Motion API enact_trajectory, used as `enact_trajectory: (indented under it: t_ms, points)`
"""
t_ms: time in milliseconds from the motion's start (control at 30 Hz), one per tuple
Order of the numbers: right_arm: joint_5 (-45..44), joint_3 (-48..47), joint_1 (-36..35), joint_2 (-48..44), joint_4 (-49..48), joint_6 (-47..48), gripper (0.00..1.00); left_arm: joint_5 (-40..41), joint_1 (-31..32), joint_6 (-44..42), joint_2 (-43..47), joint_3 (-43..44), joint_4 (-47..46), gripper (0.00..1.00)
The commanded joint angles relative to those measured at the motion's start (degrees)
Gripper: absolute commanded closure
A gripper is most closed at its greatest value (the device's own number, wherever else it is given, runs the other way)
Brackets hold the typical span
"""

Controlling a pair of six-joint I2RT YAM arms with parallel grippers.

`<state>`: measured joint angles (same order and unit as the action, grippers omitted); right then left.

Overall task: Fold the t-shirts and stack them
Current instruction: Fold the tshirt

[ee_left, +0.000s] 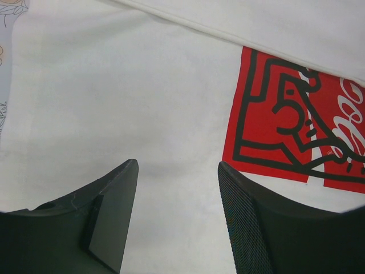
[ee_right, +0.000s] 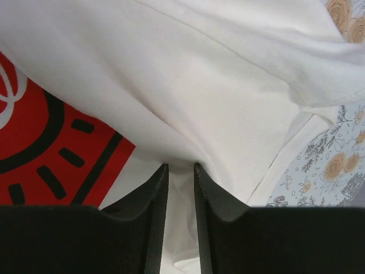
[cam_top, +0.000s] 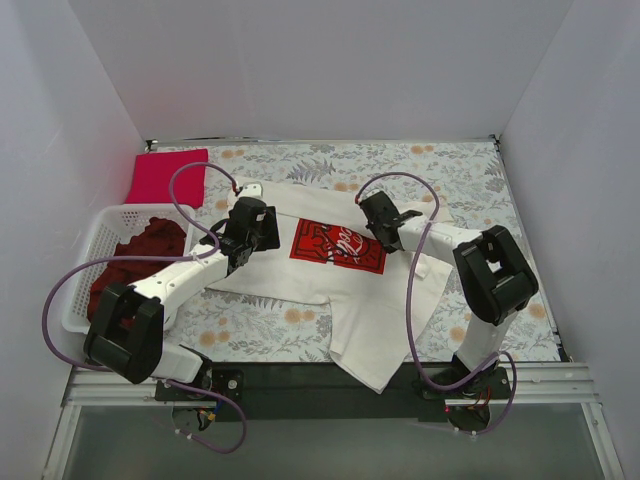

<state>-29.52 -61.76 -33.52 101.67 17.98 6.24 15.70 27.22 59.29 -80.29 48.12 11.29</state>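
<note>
Cream-white cloth t-shirt [cam_top: 380, 310] with red rectangular chest print [cam_top: 338, 247]: lies spread mid-desk on the floral table cloth [cam_top: 260, 330], its lower part reaching the near edge.

Top view. Left pincer [cam_top: 268, 236] is over the shirt just left of the print; right pincer [cam_top: 382, 236] is at the print's right end. Plain crimson-pink t-shirt [cam_top: 165, 175] lies flat in the far left corner. Dark maroon t-shirt [cam_top: 140, 255] sits bunched in the white plastic lattice basket [cam_top: 85, 250] at the left edge.

Left wrist. Left pincer [ee_left: 178, 165] is spread wide with nothing between its jaws. Smooth cloth lies below the gap, the print off to the right, a folded edge beyond.

Right wrist. Right pincer [ee_right: 179, 166] is nearly closed, not yet gripping the white cloth. Print lies to its left, table cloth to its right.

Risks, as I judge them:
- A thin tuck may slip out under tension.
- How many layers will be pinched cannot be told; extra layers would skew the fold.
- With the left pincer gripping nothing, a pull could drag the whole shirt, and its lower part could slide off the near edge.
</note>
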Motion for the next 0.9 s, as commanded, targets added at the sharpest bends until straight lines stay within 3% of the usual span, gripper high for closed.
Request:
enact_trajectory:
  t_ms: [0, 600, 867]
  points:
    - [-3.62, -4.07, 2.14, 0.11, -0.57, 1.41, 0.69, 1.43, -0.06, -0.93, 0.66, 0.22, -1.01, 0.44]
    - [-2.04, -7.50, 6.10, -0.68, 0.47, 0.88, 0.68, 1.26, 0.02, -1.10, -0.13, 0.57, -0.57, 0.44]
    - [17.55, -3.64, 3.03, -8.41, -0.05, 1.41, 0.71, 1.26, -0.06, -1.02, -0.65, 0.84, -0.21, 0.44]
